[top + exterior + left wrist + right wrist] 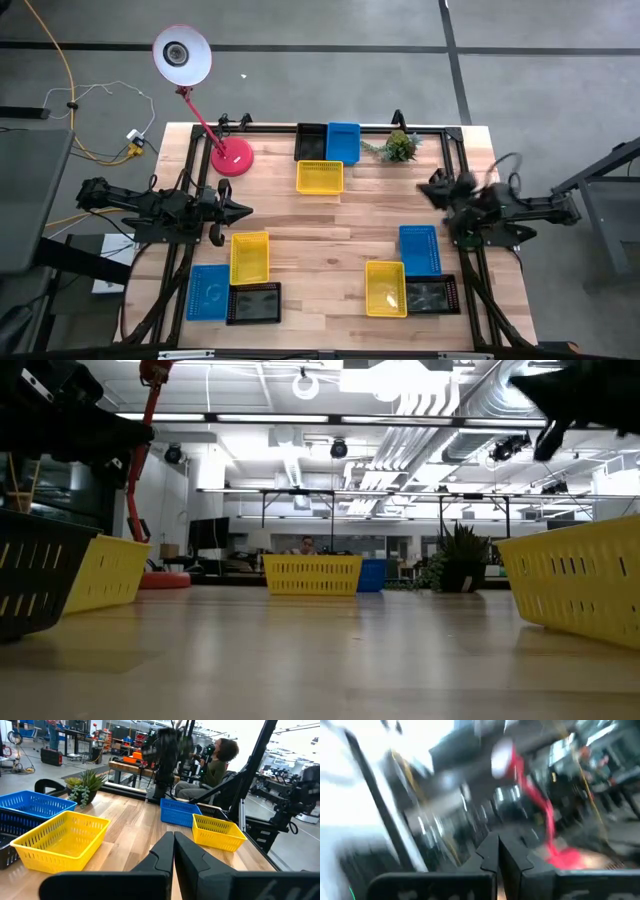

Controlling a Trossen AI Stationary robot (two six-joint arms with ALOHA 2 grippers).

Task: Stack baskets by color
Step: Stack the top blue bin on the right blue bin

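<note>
Wooden table (330,225) holds unlabelled baskets (320,176); no writing legible.

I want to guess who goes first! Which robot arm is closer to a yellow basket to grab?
Probably the left. The left gripper, shut and empty, hovers well above the table, behind the near-left yellow basket. The right gripper, also shut, sits farther from its nearest yellow basket, with a blue basket between.

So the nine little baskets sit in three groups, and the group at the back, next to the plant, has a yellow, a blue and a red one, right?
Not quite: no basket is red. The high view shows the back group as a yellow basket, a blue basket and a black basket, beside the plant. The only red thing is the desk lamp. The rest is right: nine baskets in three groups.
</note>
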